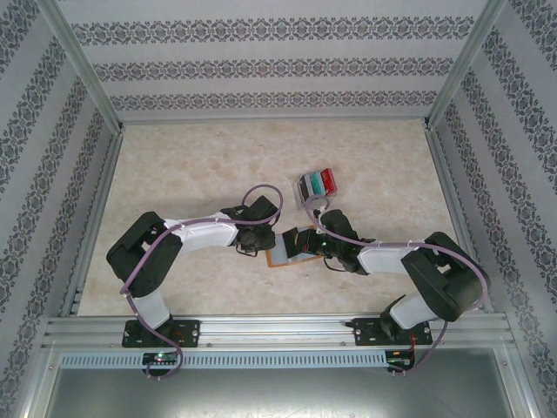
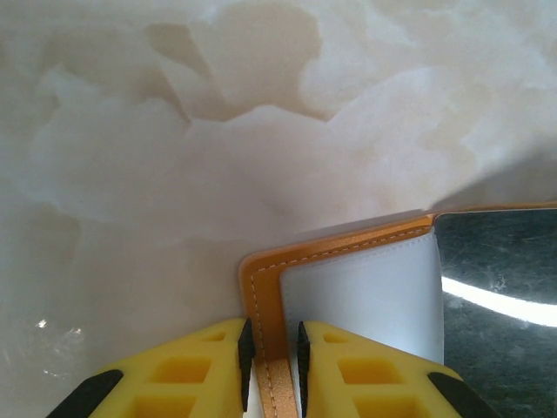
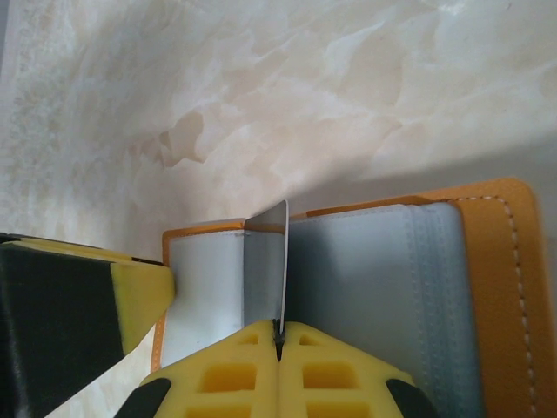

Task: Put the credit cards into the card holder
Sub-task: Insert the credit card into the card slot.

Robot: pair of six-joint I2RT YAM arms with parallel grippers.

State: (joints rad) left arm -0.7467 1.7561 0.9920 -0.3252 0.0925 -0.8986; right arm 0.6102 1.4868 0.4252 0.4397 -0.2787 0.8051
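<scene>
Two tools meet at mid-worktop point(image 1: 200, 165). The holder point(image 3: 418, 279) lies open and flat there, grey pockets up, with its long axis across the right wrist view and its fold running away from that camera. The left tool point(image 2: 272, 344) is clamped on the holder's orange edge near a corner. The right tool point(image 3: 278, 335) is pinched tight on one card point(image 3: 284, 252). That card stands on edge at the fold, long axis pointing away from the tool. The other cards point(image 1: 318, 184), red and teal showing, sit further back, apart from the holder.
</scene>
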